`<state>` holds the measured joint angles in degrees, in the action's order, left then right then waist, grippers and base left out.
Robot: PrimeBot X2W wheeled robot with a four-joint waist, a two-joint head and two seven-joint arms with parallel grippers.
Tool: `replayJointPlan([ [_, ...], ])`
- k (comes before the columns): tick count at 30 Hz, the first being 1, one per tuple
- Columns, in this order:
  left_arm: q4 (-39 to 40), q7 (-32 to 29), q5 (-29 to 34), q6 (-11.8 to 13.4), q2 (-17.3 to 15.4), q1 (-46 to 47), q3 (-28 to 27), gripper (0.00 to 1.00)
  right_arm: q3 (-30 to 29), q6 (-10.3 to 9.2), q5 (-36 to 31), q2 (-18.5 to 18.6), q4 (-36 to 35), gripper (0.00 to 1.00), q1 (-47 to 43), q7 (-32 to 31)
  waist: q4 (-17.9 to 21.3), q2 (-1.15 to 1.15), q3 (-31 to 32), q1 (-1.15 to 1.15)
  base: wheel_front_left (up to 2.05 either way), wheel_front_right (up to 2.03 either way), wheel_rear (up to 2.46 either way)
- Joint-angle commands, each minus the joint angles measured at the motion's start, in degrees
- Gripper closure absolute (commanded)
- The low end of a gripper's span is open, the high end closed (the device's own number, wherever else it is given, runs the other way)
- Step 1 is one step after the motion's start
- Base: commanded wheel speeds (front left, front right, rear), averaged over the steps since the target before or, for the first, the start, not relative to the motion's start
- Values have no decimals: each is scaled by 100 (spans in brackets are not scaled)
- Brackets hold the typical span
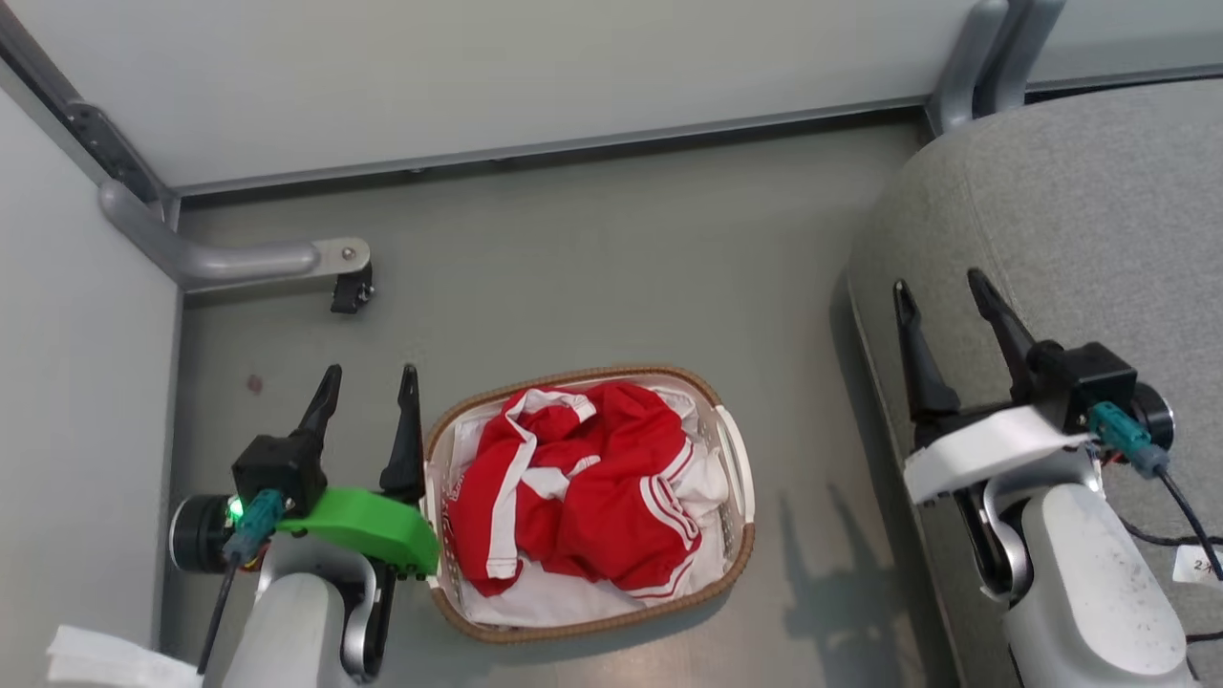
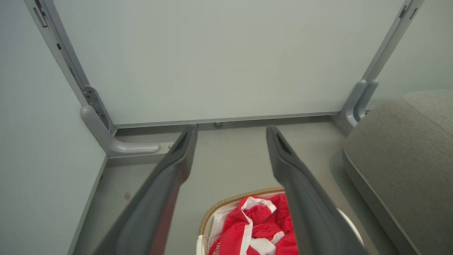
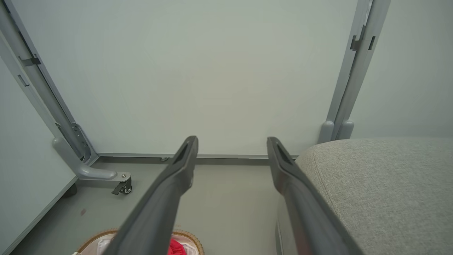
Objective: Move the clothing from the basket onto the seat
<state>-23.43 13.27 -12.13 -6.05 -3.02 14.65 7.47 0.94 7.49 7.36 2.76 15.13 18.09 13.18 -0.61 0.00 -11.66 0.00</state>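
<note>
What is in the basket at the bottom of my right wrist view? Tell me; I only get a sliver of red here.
Observer: The head view shows it whole. A crumpled red garment with white stripes fills most of the basket, lying on white cloth.
Operator: Now tell me where the left gripper is.
Observer: The left gripper hovers by the basket's left edge, jaws open and empty, fingers pointing towards the far wall.
</note>
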Motion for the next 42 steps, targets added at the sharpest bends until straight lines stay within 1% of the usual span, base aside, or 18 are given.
replayJointPlan([
  [1, -77, 48, 159, -33, -11, 284, 43, 0, 42, 0, -124, 22, -116, 0, 217, 61, 191, 0, -732, 0, 0, 0, 0],
  [7, -446, 106, 437, -97, -6, 915, 189, 0, 179, -1, -206, 25, -488, 0, 678, 115, 411, 0, -1545, 0, 0, 0, 0],
  [12, -860, 157, 672, -127, -69, 1386, 293, 0, 238, -1, -244, 27, -702, 0, 955, 165, 580, 0, -2120, 0, 0, 0, 0],
  [17, -1311, 206, 1006, -134, -190, 1863, 545, 0, 262, -1, -340, 24, -898, 0, 1206, 213, 730, 0, -2697, 0, 0, 0, 0],
  [20, -1663, 191, 1074, -140, -287, 2110, 675, 0, 313, -1, -264, 26, -987, 0, 1305, 210, 803, 0, -2939, 0, 0, 0, 0],
  [27, -2531, 190, 1233, -139, -462, 2686, 892, 0, 450, -1, -78, 24, -1163, 0, 1517, 210, 953, 0, -3421, 0, 0, 0, 0],
  [31, -3173, 190, 1380, -42, -542, 3044, 1015, 0, 453, -1, 30, 23, -1320, 0, 1610, 210, 1030, 0, -3668, 0, 0, 0, 0],
  [34, -3698, 190, 1479, 66, -547, 3323, 1088, 0, 471, -1, 64, 25, -1399, 0, 1649, 210, 1071, 0, -3814, 0, 0, 0, 0],
  [36, -3978, 190, 1336, 50, -497, 3482, 1024, 0, 478, -1, 81, 25, -1435, 0, 1655, 210, 1087, 0, -3883, 0, 0, 0, 0],
  [38, -4095, 190, 1299, 49, -475, 3670, 1003, 0, 461, -1, 128, 26, -1491, 0, 1672, 210, 1099, 0, -3938, 0, 0, 0, 0],
  [42, -4541, 151, 1377, 54, -486, 3868, 1128, 0, 461, -1, 169, 25, -1549, 0, 1634, 210, 1125, 0, -4013, 0, 0, 0, 0],
])
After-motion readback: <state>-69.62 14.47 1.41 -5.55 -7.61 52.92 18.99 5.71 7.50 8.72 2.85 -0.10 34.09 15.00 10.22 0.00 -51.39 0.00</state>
